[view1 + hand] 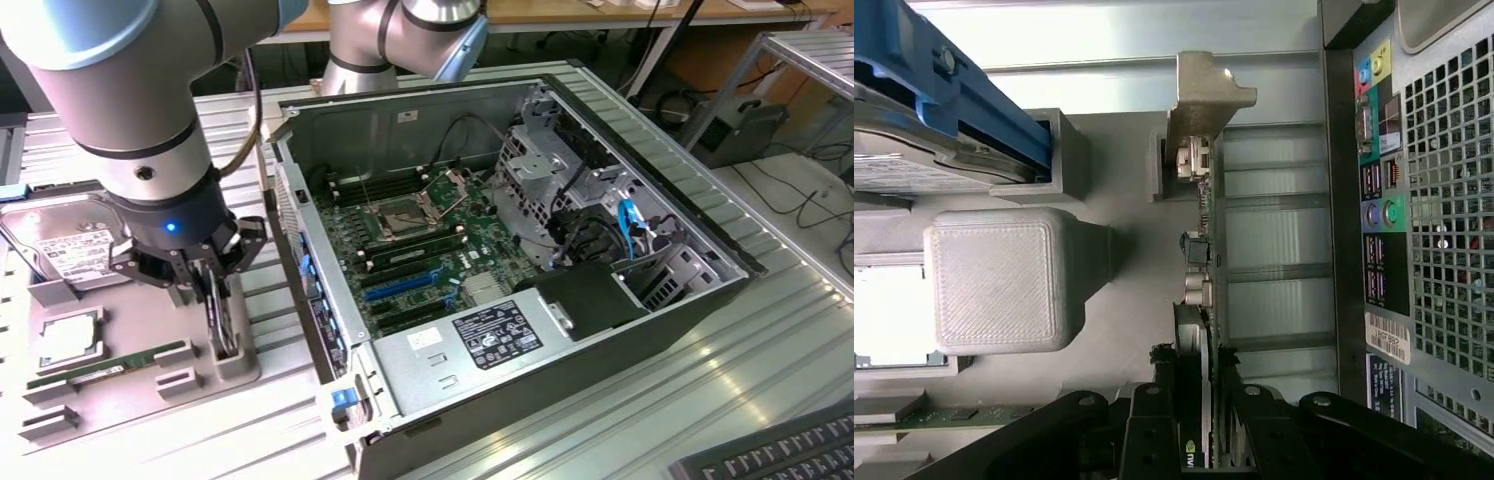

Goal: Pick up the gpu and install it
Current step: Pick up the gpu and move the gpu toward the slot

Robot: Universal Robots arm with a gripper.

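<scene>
— Pick-up step, by the look of it: the pincer (214,290) sits low over the grey holder tray (134,395), to the exterior view's left of the open computer case (400,95).
— And the gpu (1199,250)?
— Standing on edge in its tray slot, not yet lifted. The fingers (1157,400) press against both faces, so the pincer looks clamped on the card.
— What does leaving that slot call for?
— A straight pull upward, I'd judge, with no twist and a firm hold.
</scene>
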